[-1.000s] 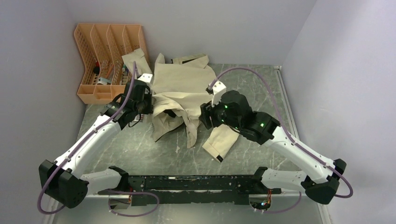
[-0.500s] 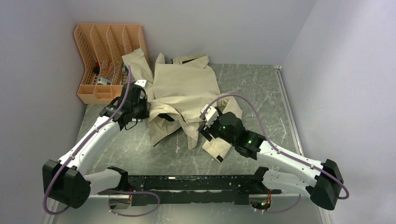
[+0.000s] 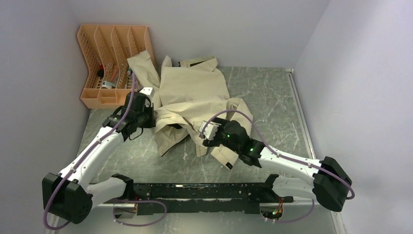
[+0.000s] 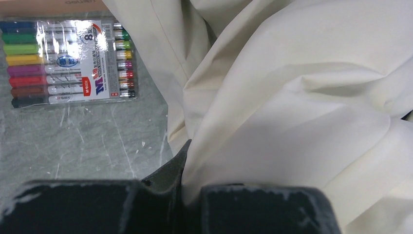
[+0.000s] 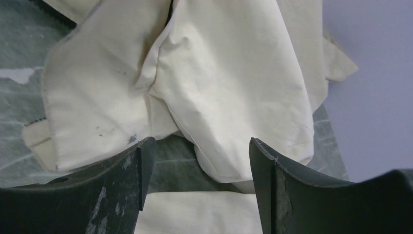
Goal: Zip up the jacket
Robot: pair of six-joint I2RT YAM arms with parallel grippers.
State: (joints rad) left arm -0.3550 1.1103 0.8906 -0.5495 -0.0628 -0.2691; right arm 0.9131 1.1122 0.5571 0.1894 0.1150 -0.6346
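Note:
The beige jacket (image 3: 192, 92) lies crumpled at the middle back of the table, front panels folded over near its lower edge. My left gripper (image 3: 150, 117) is at the jacket's left edge, shut on a fold of its fabric (image 4: 272, 122); the fabric runs into the closed jaws (image 4: 182, 168). My right gripper (image 3: 208, 136) is open and empty, low over the jacket's near right part. In the right wrist view the fingers (image 5: 198, 146) straddle a rounded fold (image 5: 234, 97) without touching it. Dark zipper teeth (image 5: 51, 10) show at the top left there.
An orange slotted file rack (image 3: 114, 63) stands at the back left, one sleeve draped against it. A clear pack of coloured markers (image 4: 68, 61) lies on the grey marble table (image 3: 272, 97) left of the jacket. A sleeve cuff (image 3: 225, 156) lies under the right arm.
My right arm has drawn back and down toward the near side, its gripper now lower. My left gripper has pulled the jacket's left edge slightly nearer.

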